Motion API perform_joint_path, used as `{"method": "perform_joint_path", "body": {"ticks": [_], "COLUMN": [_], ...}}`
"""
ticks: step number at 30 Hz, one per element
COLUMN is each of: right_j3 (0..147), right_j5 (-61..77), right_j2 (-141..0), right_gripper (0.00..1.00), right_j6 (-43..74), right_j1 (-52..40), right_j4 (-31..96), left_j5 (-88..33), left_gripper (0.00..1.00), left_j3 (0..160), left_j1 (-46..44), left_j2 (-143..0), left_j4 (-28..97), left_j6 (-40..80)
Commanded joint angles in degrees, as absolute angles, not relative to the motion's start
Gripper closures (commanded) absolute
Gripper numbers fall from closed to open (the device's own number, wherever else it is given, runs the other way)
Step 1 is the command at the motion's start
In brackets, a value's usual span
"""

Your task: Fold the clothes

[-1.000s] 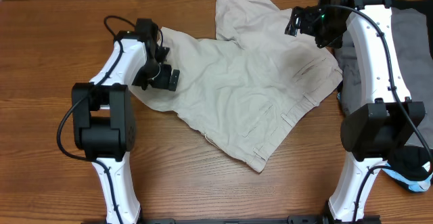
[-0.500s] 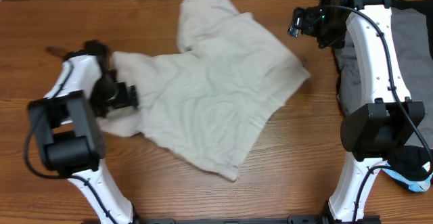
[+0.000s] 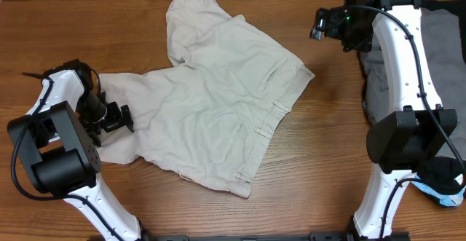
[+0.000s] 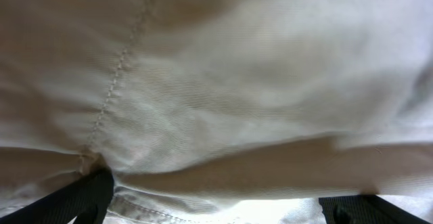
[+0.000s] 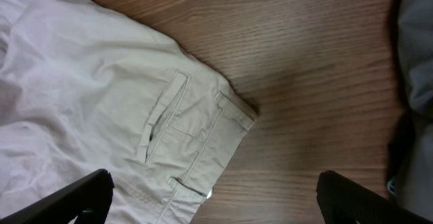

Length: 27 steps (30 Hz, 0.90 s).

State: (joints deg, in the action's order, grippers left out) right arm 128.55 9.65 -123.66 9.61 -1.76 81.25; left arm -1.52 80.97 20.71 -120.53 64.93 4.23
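**Beige shorts (image 3: 218,103): flatten, then fold**

Left gripper (image 3: 116,117): jaws wide, bunched leg cloth (image 4: 216,82) between them, no pinch visible. Right gripper (image 3: 318,24): jaws wide, empty, waistband corner (image 5: 237,112) ahead of them, apart. I'd lift the left gripper off the leg and lower the right to the corner.

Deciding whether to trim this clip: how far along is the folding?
Done: nothing folded; beige shorts lie spread on the table. In hand: left gripper at a leg's edge, fingers apart, cloth between; right gripper open above the table. Left: every fold, plus the grey garment.
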Motion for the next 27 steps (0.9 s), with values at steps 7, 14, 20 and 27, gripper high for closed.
{"method": "perform_joint_path", "body": {"ticks": [7, 14, 20, 27], "right_j3": [120.2, 106.5, 97.8, 90.7], "right_j5": [11.3, 17.8, 17.7, 17.6], "right_j2": [-123.6, -123.6, -123.6, -123.6], "right_gripper": [0.00, 0.06, 0.09, 0.21], "right_j6": [12.3, 14.6, 16.8, 17.1], "right_j1": [-1.5, -1.7, -1.8, -1.9], "right_j4": [79.4, 67.5, 57.0, 48.1], "left_j5": [-12.8, -13.8, -13.6, -13.7], "left_gripper": [0.00, 0.00, 0.00, 0.00], "left_j3": [89.4, 101.5, 106.8, 107.5], "left_j1": [15.3, 12.7, 11.0, 9.6], "left_j2": [-118.7, -111.7, -107.8, -106.7], "left_j4": [59.2, 57.3, 56.5, 56.5], "left_j6": [-1.6, -1.6, -1.8, -1.8]}}
